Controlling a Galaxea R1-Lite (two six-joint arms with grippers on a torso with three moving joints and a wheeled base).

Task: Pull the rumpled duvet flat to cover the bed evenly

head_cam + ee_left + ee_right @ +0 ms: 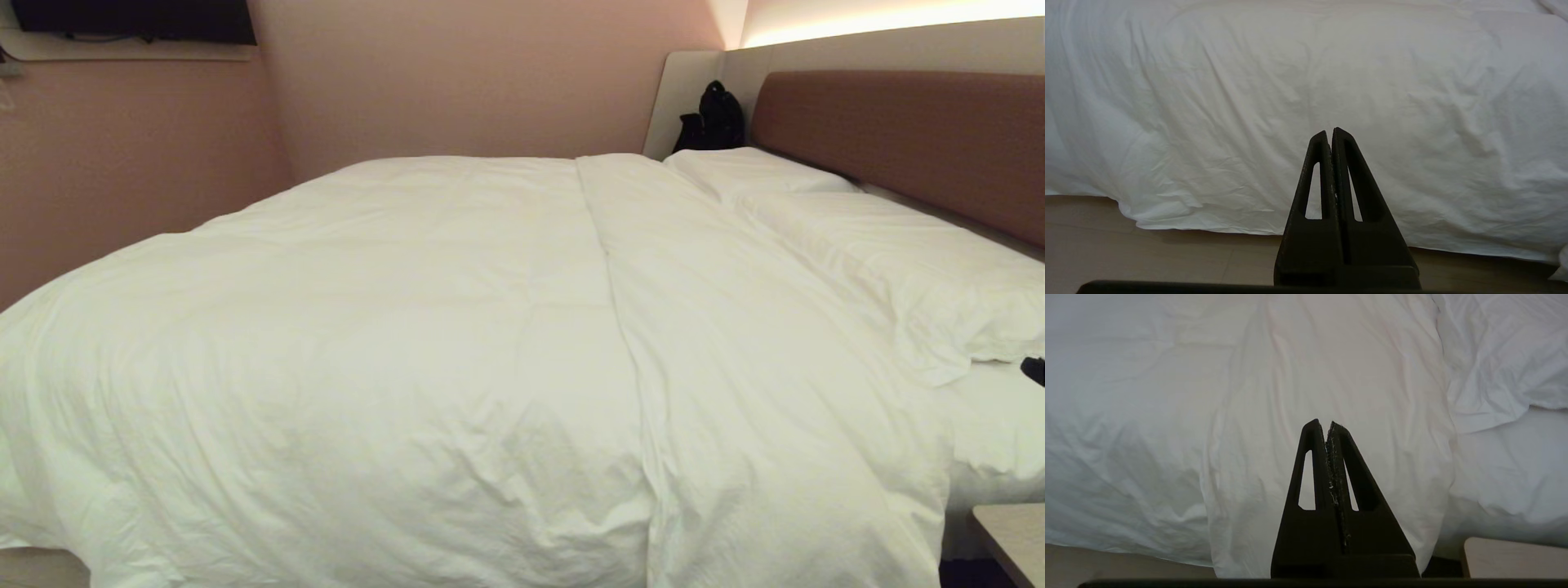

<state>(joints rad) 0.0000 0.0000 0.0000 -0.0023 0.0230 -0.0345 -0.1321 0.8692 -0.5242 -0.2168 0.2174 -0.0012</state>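
Now the duvet (pixel 424 327) lies spread over the bed (pixel 992 416), its side hanging over the near edge. Both the left gripper (pixel 1330 131) and the right gripper (pixel 1324 422) face that edge, fingers pressed together, empty.

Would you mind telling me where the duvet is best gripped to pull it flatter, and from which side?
Probably at the duvet's folded-back band near the pillows, on its hanging near edge. Approach from the robot's side of the bed: the doubled layer forms a thick ridge there, and bare sheet shows beyond it.
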